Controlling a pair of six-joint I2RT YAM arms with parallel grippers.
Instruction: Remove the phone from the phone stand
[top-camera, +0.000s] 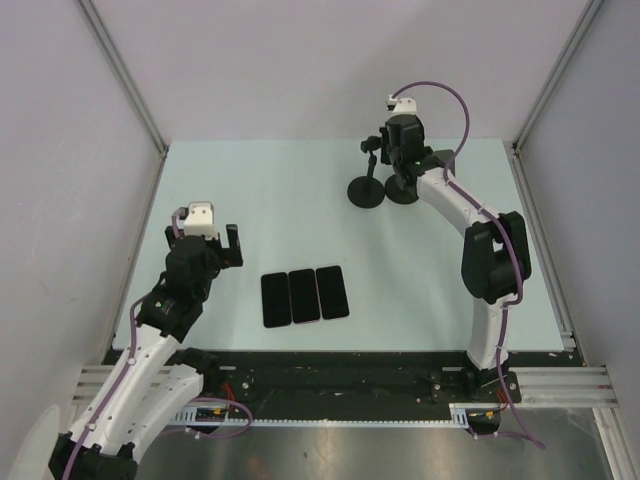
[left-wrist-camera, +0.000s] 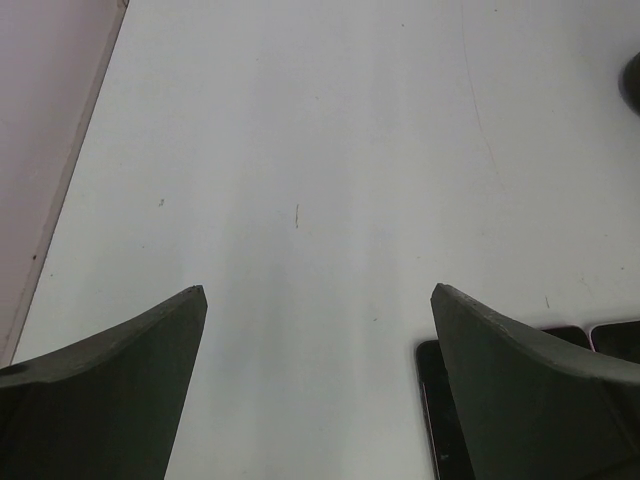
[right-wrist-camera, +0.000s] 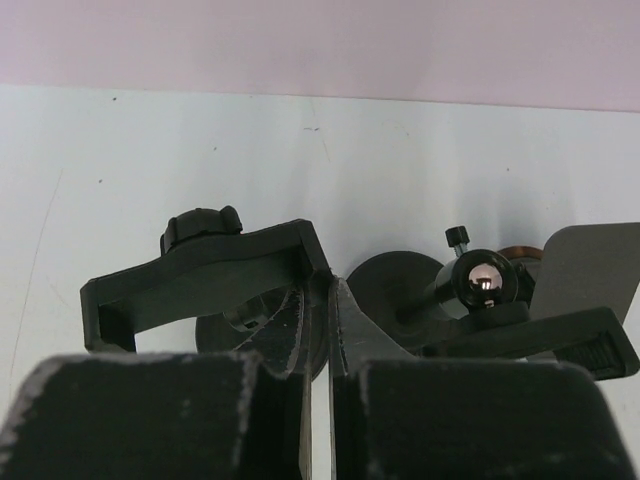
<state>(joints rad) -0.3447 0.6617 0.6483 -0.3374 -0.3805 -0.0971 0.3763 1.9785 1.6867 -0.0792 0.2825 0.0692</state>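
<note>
Three phones (top-camera: 303, 295) lie flat on the table (top-camera: 250, 190), screens dark, side by side in one row. Long axes run from the arm bases toward the far wall, slightly tilted. Three phone stands (top-camera: 367, 190) sit well beyond the phones, off to the far right. Right wrist view: two stand clamps (right-wrist-camera: 200, 285) look bare, no phone in either cradle. So the phone looks already off the stand, going by the layout. Which of the three is the task's own phone, cannot tell.

Right gripper (top-camera: 397, 160) hangs over the phone stands, well apart from the phones. Its fingers (right-wrist-camera: 290, 335) are pressed together with only a sliver of gap and nothing between them. Left gripper (top-camera: 203, 245) hovers just left of the phones, jaws spread wide, holding nothing. Left wrist view: a corner of the nearest phone (left-wrist-camera: 430, 410) shows just beside one fingertip (left-wrist-camera: 480, 330), with bare table between the tips.

Key relation: the phones lie to the right of the left gripper, which is by far the nearer one. The right gripper is far beyond them. Any further pick on a phone would suit the left arm, since its finger gap runs across the phones' short width. Likely snag: a flat phone gives little edge to pinch.
</note>
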